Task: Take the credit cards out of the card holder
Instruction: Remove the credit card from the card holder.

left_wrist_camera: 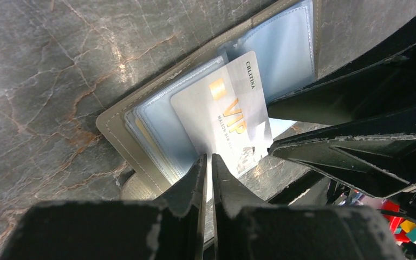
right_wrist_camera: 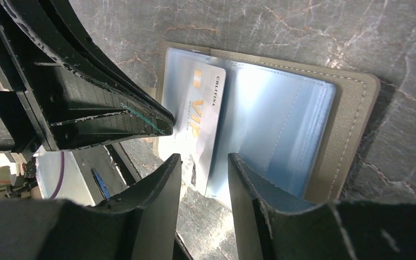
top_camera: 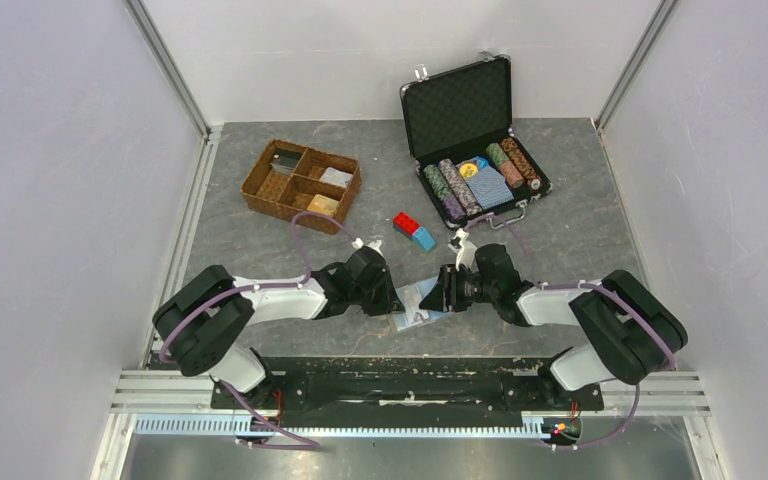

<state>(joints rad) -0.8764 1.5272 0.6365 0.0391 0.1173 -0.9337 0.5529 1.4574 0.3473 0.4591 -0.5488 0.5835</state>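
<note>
On the grey, marble-veined table [top_camera: 580, 240] the card holder [top_camera: 416, 306] is laid open and flat, and it is met from both sides: by the left gripper [top_camera: 393, 296] at its left edge and by the right gripper [top_camera: 440, 290] at its right. The left gripper's jaws are pinched almost together on the edge of a credit card [left_wrist_camera: 225, 103], which projects partly out of the holder's slots. The right gripper's jaws are parted moderately and nothing is gripped by them. They are poised over the holder, with the card's edge seen in the gap between them.

The holder is a grey-tan bifold of stitched, leather-like material, lined with clear bluish plastic sleeves [right_wrist_camera: 281, 124]. The card is a thin, pale, glossy rectangle lettered "VIP" in gold.

Beyond the holder to the right, a black chip case [top_camera: 457, 105] is stood open, its lid lined with dimpled foam. Rows of poker chips [top_camera: 450, 190] and a blue patterned pack [top_camera: 488, 187] are kept in it. Beyond the holder to the left a brown wicker tray [top_camera: 257, 168] is set. It is divided into compartments, and the small flat items in them cannot be made out. Just beyond the holder, red and blue toy bricks [top_camera: 413, 230] are lying together.
</note>
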